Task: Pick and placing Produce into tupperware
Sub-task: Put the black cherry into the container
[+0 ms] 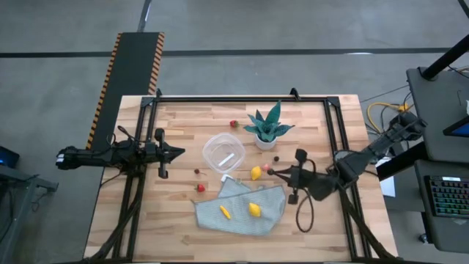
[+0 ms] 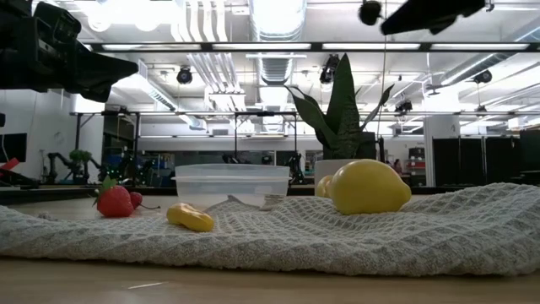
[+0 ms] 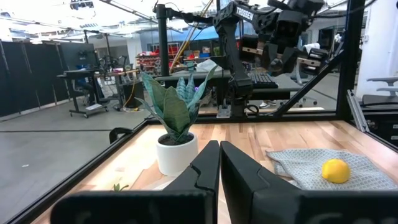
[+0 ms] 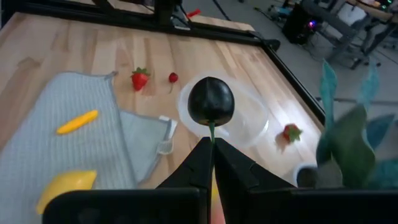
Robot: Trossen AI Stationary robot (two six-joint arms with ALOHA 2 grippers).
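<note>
The tupperware [image 1: 223,152], a clear container, stands open at the table's middle, just left of the teal plant. Produce lies around it: a lemon [image 1: 256,173] near the cloth's far edge, another lemon [image 1: 254,210] and a small yellow piece [image 1: 225,213] on the grey cloth [image 1: 242,209], strawberries [image 1: 200,188] [image 1: 234,124] on the wood. My right gripper [image 1: 272,171] hangs right of the tupperware, shut on a dark round fruit [image 4: 211,101]. My left gripper [image 1: 179,152] waits shut at the table's left. My right gripper pinches the dark fruit's green stem [image 4: 212,129] between its two fingertips. The fingers come from the table's right, slanting slightly down. The round fruit sticks out ahead of the fingertips, lifted clear above the table, with the tupperware [image 4: 249,121] beyond it.
The teal spiky plant in a white pot [image 1: 267,128] stands just right of the tupperware, with a dark round piece [image 1: 276,157] near its pot. A small red piece [image 1: 196,171] lies left of the cloth. Black frame rails run along the table's left, right and far sides.
</note>
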